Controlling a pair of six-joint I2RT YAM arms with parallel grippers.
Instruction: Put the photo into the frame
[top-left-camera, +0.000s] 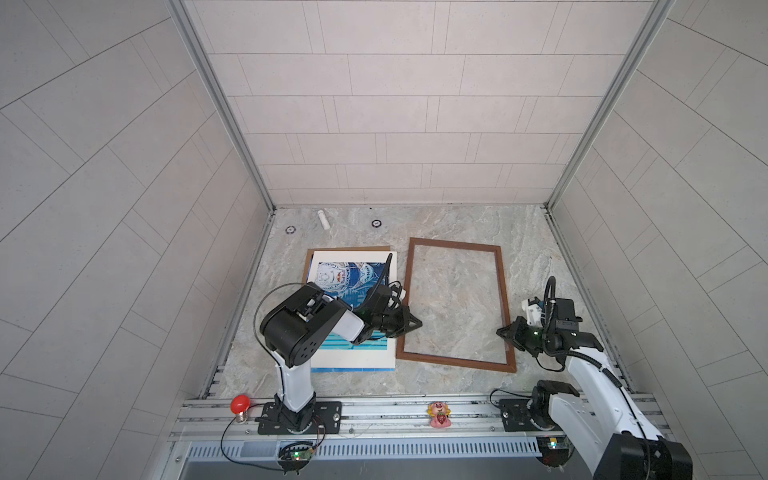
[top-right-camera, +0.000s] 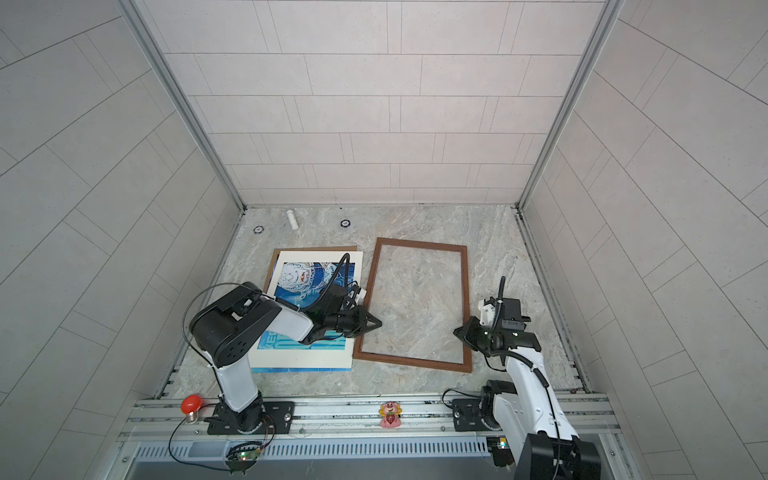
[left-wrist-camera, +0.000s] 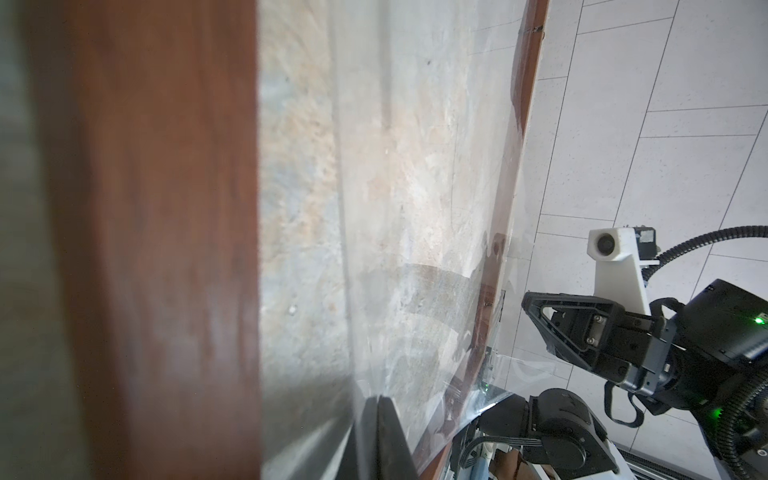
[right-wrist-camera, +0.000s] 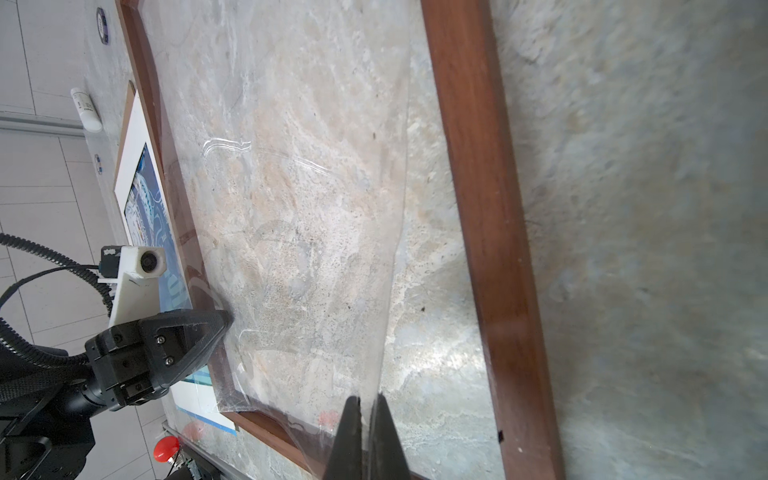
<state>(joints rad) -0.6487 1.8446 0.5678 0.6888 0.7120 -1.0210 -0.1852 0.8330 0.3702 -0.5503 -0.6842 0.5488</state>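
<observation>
Left jaws and right jaws pinch opposite pane (right-wrist-camera: 291, 208) edges.

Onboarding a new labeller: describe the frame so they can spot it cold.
On the marble tabletop, look just right of centre in both top views. The frame lies there: a thin dark-brown wooden rectangle with marble showing through. Unlike the blue photo and brown backing board at its left, it is only an outline.
</observation>
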